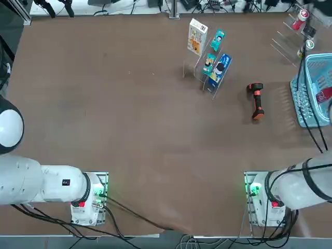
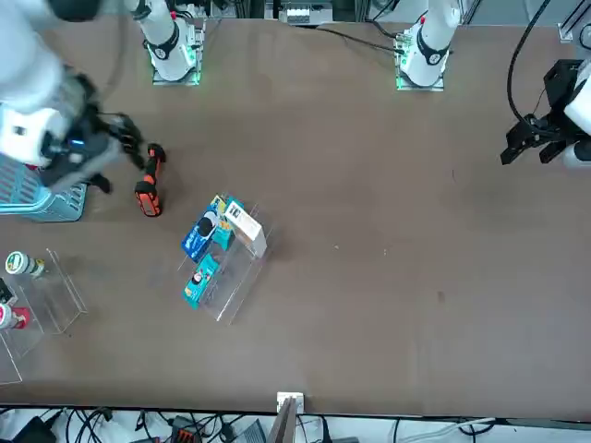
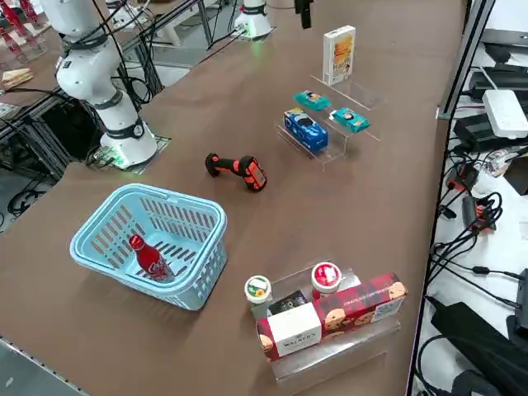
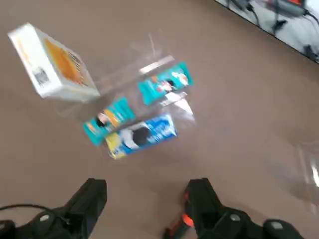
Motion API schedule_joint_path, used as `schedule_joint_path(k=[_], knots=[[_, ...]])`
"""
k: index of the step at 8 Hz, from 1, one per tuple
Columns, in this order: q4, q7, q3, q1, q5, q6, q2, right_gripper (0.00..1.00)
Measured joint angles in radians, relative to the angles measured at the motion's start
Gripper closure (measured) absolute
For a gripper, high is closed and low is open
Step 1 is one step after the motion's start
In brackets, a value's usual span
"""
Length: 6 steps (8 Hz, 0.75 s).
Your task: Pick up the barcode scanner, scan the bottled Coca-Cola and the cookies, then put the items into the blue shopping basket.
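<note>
The brown table spreads wide under me. My claw hangs in the air above it, fingers spread apart and gripping nothing. In the front view it is the dark blur at the basket's edge.

The blue shopping basket sits just beside my claw, and the bottled Coca-Cola already lies inside it (red, leaning against the lattice wall).

Out ahead of my fingers stands the clear acrylic rack. The cookies stand upright at its far end, white box with the yellow-orange face. Nearer to me on the rack are the blue packet and two small teal packets.

The barcode scanner lies on its side on the table, close below my claw, between me and the rack. Its orange trim peeks out by one fingertip in my wrist view.
</note>
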Motion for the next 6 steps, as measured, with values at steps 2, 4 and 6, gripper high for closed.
schedule_joint_path(k=[2,4,6], knots=[[0.174,0.135,-0.001,0.119,-0.001,0.019,0.168,0.00],[0.273,0.168,-0.005,0.174,-0.003,0.072,0.300,0.00],[0.296,0.164,-0.008,0.191,-0.003,0.091,0.353,0.00]])
